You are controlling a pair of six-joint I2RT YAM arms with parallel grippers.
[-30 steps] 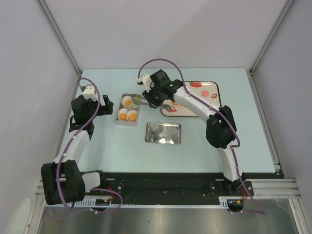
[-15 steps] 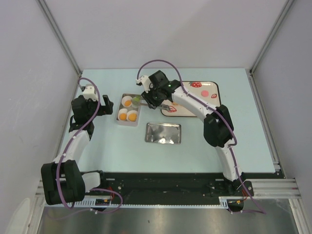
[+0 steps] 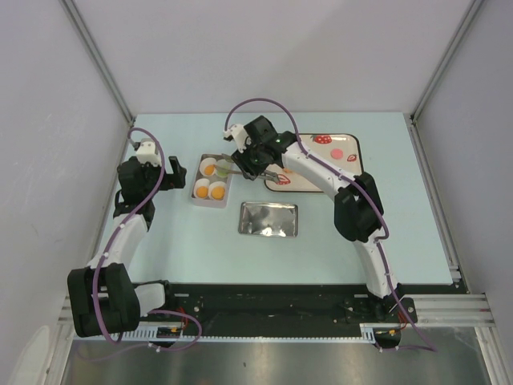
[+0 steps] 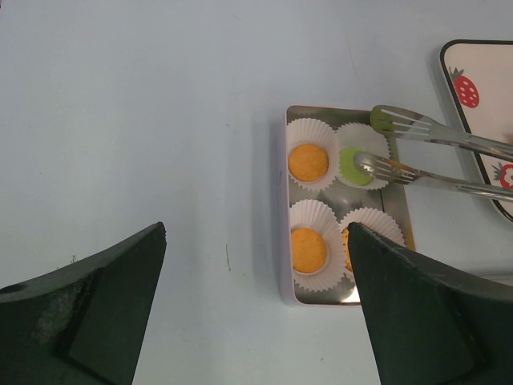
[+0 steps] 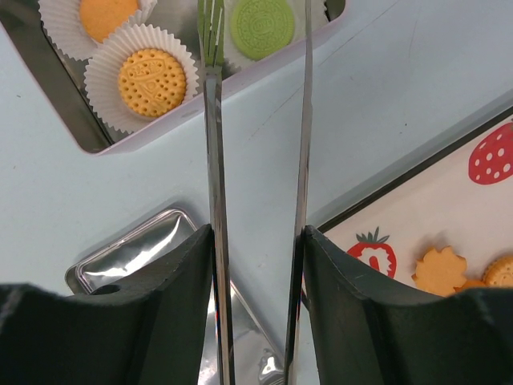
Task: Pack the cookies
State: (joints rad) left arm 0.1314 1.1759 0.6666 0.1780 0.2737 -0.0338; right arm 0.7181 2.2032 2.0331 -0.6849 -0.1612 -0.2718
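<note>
A small metal tin (image 3: pixel 210 206) holds white paper cups with orange cookies (image 3: pixel 209 169) in three of them. In the left wrist view the tin (image 4: pixel 284 241) shows two orange cookies (image 4: pixel 309 161) fully, a third half hidden, and a green cookie (image 4: pixel 353 166) in the far right cup. My right gripper (image 3: pixel 255 160) (image 5: pixel 257 233) is holding metal tongs (image 5: pixel 212 160). The tong tips stand apart on either side of the green cookie (image 5: pixel 262 26). My left gripper (image 3: pixel 178 174) (image 4: pixel 256 233) is open and empty, just left of the tin.
A strawberry-print tray (image 3: pixel 358 164) at the back right holds more cookies (image 5: pixel 439 271). A shiny metal lid (image 3: pixel 268 218) lies in front of the tin and the tray, under the right wrist (image 5: pixel 136 249).
My right gripper and the tongs have opened wider over the tin's far right cup. The left arm has not moved.
</note>
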